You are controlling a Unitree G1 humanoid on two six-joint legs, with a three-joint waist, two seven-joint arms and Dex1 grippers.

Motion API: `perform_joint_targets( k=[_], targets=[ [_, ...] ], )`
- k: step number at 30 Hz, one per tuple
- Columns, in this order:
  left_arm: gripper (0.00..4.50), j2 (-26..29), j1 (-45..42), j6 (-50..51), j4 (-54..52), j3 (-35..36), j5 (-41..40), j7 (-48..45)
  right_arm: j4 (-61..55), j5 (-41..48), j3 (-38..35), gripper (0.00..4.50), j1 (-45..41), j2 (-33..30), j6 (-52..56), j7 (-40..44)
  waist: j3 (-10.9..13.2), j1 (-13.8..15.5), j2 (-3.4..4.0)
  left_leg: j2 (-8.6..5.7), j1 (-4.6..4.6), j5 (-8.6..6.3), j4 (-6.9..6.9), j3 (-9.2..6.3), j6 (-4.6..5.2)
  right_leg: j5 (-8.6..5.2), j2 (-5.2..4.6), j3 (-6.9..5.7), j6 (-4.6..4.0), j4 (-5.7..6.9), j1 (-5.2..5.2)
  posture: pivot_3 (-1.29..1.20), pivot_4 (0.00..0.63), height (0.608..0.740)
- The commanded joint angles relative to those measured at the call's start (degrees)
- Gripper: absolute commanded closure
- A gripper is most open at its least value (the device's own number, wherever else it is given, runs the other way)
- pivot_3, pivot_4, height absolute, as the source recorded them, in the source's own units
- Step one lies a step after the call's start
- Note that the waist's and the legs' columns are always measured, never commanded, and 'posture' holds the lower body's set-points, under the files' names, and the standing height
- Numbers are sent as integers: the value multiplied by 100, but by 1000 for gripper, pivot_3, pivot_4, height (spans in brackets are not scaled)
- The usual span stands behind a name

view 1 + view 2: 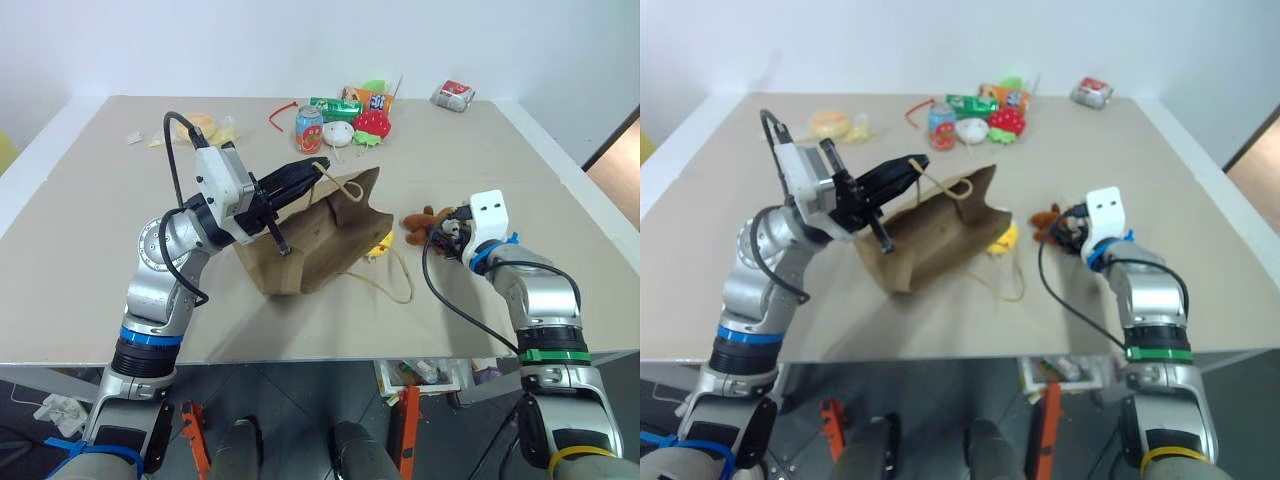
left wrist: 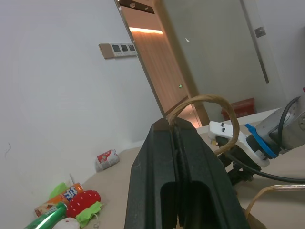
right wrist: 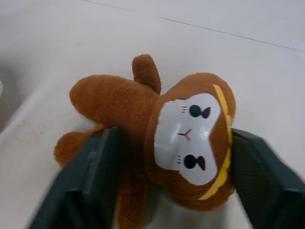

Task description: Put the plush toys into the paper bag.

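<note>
On the table [image 1: 90,250], bag [image 1: 320,235] half-hides yellow plush [image 1: 383,243] — left tool [image 1: 300,180] clamps handle [image 2: 209,102], right tool [image 3: 174,191] straddles monkey [image 3: 157,138].

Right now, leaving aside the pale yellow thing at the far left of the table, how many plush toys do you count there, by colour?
Brown monkey plush: 1
Yellow ball plush: 1
Red strawberry plush: 1
White round plush: 1
Total: 4

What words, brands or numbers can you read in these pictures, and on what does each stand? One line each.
No text can be read.
Blue can: print too small.
Orange packet: blue logo, letters blurred.
Green tube: print too small.
Red and white pack: print too small.
Monkey, paper bag: no writing.
</note>
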Motion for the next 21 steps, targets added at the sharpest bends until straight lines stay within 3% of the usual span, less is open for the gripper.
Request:
perform_joint_targets(
  k=[1,2,3,5,8,13,16,21],
  targets=[
    [4500,34,-44,-52,-182,84,-71,12,-151,121,-106,2858,91,57,27,125,0,0,0,0,0,0,1,0,0,0,0,0,0,0,0,0,150,740],
    [4500,35,-50,-52,-174,85,-72,9,-173,122,-122,3123,104,60,21,110,0,-4,0,0,0,0,2,0,0,1,0,0,0,0,1,0,150,740],
    [4500,38,-56,-53,-161,86,-72,1,-219,139,-167,3765,117,62,46,78,0,-5,0,1,2,0,3,0,0,4,1,0,-2,0,1,0,150,740],
    [4500,48,-62,-55,-143,88,-77,-19,-335,144,-289,4315,128,45,79,-38,0,-5,0,3,4,0,3,0,0,5,3,0,-3,0,2,0,150,740],
    [4500,69,-53,-37,-130,93,-96,-54,-835,693,-912,4453,38,36,62,34,0,-5,0,4,5,1,3,0,0,7,4,0,-4,0,2,0,150,740],
    [4500,72,-36,-27,-116,87,-106,-77,-2339,2696,-2039,4453,-95,9,528,813,11,2,19,1,-3,1,3,1,1,6,1,1,-1,0,-1,0,150,740],
    [4500,62,-53,-49,-77,74,-100,-99,-3464,3572,-1931,4453,286,-180,930,1497,12,-1,23,0,-5,1,1,-2,0,2,1,1,3,0,-2,0,150,740],
    [4500,33,-95,-78,-17,57,-78,-114,-4253,4060,-1616,4453,941,-319,1157,1977,11,3,23,9,-4,-1,-6,-12,-1,-8,9,-11,1,-1,2,0,150,740]
  ],
)
